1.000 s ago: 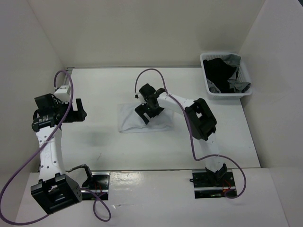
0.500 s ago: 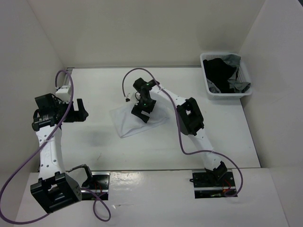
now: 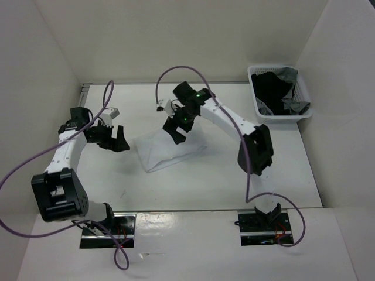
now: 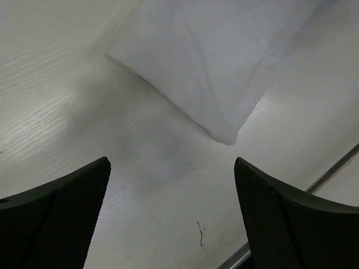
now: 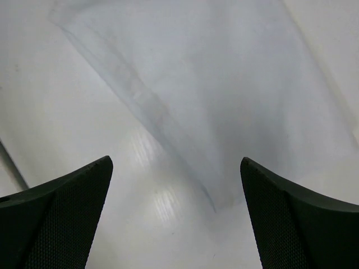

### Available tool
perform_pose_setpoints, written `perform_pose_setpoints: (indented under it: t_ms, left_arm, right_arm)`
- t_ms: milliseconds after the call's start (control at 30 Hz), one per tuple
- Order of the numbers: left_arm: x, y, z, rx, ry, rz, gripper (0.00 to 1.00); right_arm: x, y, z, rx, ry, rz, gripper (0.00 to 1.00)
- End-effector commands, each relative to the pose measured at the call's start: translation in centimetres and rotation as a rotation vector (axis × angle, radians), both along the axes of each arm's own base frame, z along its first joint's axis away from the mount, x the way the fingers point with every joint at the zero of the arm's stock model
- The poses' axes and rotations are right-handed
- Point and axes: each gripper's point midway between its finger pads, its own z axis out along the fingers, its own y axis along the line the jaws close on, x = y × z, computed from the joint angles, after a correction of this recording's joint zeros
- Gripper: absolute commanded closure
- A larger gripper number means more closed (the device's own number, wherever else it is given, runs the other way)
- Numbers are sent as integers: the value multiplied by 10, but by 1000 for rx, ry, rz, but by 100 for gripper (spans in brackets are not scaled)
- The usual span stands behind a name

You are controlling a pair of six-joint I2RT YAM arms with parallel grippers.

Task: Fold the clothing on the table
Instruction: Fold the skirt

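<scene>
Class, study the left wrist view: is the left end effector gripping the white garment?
No, the left end effector stands open over the bare table, and the white garment lies ahead of it, untouched.

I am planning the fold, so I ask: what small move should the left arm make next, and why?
Probably ease the left gripper toward the nearest corner of the clothing. Its jaws stand open and empty, and the left wrist view shows that corner lying flat on the table ahead of the fingers, not between them.
</scene>
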Motion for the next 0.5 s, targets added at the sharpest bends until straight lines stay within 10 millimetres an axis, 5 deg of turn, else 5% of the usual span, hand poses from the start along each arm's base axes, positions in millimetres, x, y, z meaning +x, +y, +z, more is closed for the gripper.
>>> perform_pose_setpoints:
  t_ms: [0, 167, 233, 333, 467]
  left_arm:
    - [18, -13, -2, -66, -28, -138, 4]
    - [46, -13, -30, -166, 53, -175, 15]
    - [57, -14, -47, -212, 94, -180, 29]
    - [71, -18, -55, -254, 105, -205, 40]
    - [84, -21, -83, -247, 144, -207, 41]
  right_arm:
    - [8, -29, 57, 118, -85, -79, 2]
    - [3, -85, 55, 150, -37, -174, 2]
    - [5, -108, 48, 148, -23, -218, 2]
    - [-3, -125, 47, 151, -3, -241, 2]
    - [-7, -143, 45, 144, 9, -281, 2]
